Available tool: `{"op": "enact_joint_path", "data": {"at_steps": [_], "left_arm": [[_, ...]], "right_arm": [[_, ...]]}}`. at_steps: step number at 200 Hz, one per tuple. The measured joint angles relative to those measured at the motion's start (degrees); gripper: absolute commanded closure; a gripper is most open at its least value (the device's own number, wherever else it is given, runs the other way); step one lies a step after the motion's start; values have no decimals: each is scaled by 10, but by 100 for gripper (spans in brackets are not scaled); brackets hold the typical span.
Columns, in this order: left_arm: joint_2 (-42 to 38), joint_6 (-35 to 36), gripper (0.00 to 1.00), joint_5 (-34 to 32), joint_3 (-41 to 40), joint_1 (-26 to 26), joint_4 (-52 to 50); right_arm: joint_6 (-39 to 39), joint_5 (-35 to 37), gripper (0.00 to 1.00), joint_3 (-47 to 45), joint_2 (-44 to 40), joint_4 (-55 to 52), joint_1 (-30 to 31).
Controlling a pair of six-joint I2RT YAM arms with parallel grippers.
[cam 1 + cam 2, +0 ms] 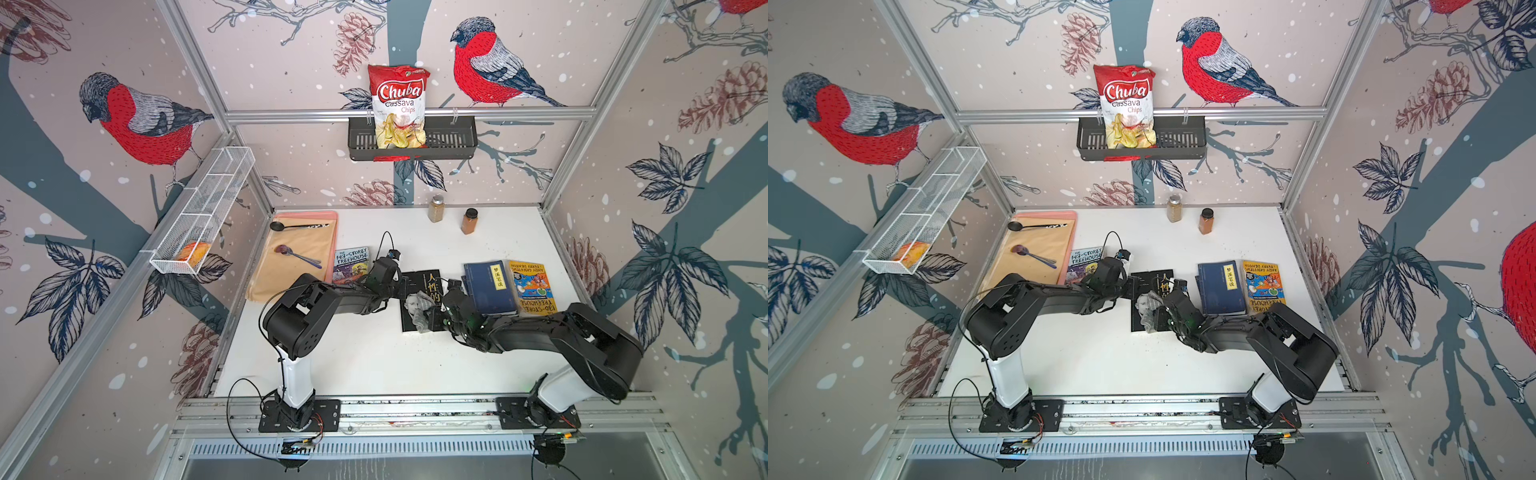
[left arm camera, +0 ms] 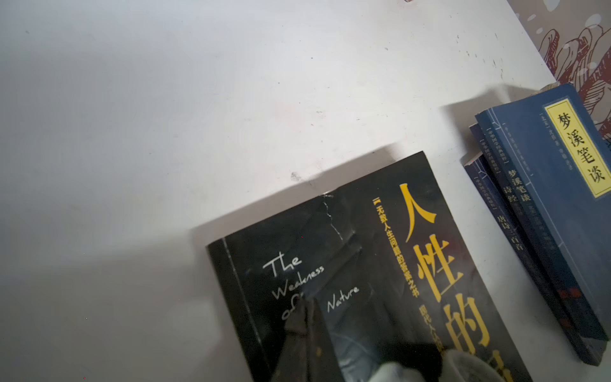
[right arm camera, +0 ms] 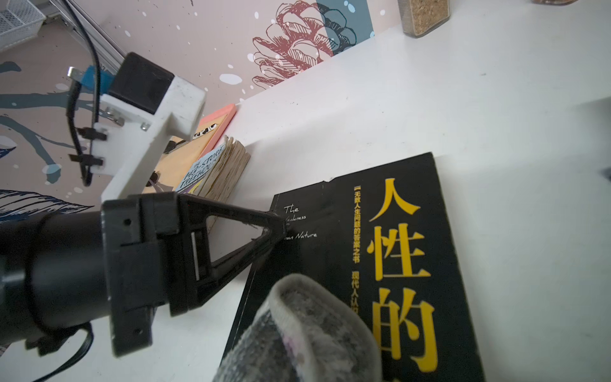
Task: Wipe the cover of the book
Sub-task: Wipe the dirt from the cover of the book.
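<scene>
Lying flat mid-table, the one black book point(image 1: 432, 284) has both arms on it. The left gripper point(image 3: 280, 231) is closed and empty, its tips touching the cover near a far corner. The right gripper point(image 1: 434, 320) is clamped on one grey cloth point(image 3: 307, 330) resting on the same cover. Five more books lie nearby: one Treehouse paperback point(image 1: 351, 264), three stacked blue books point(image 1: 488, 286) and one yellow book point(image 1: 530, 286). Two jars stand behind, a pale jar point(image 1: 436, 209) and an orange jar point(image 1: 469, 221).
</scene>
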Motion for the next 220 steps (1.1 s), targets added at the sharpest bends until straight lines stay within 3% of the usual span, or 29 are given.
{"op": "enact_joint_path", "data": {"at_steps": [33, 61, 93, 120, 142, 163, 194, 220], "left_arm": [[-1, 0, 95, 6, -8, 1, 10], [-14, 0, 95, 7, -23, 3, 11], [-9, -1, 95, 12, -21, 3, 15], [1, 0, 95, 23, -13, 3, 22], [6, 0, 95, 29, -9, 3, 24], [7, 0, 95, 31, -9, 3, 25], [0, 0, 96, 26, -22, 3, 34], [-10, -2, 95, 6, -28, 8, 31]], "right_arm": [[-18, -68, 94, 111, 110, 16, -80], [-47, -80, 94, 203, 182, 7, -104], [-56, -45, 93, 127, 128, 24, -79], [-10, 0, 90, 11, 52, 73, -6], [29, 27, 89, -19, 38, 100, 42], [44, 22, 91, -1, 71, 128, 39], [28, -34, 94, 117, 182, 150, 2], [12, -57, 94, 138, 191, 138, -7]]}}
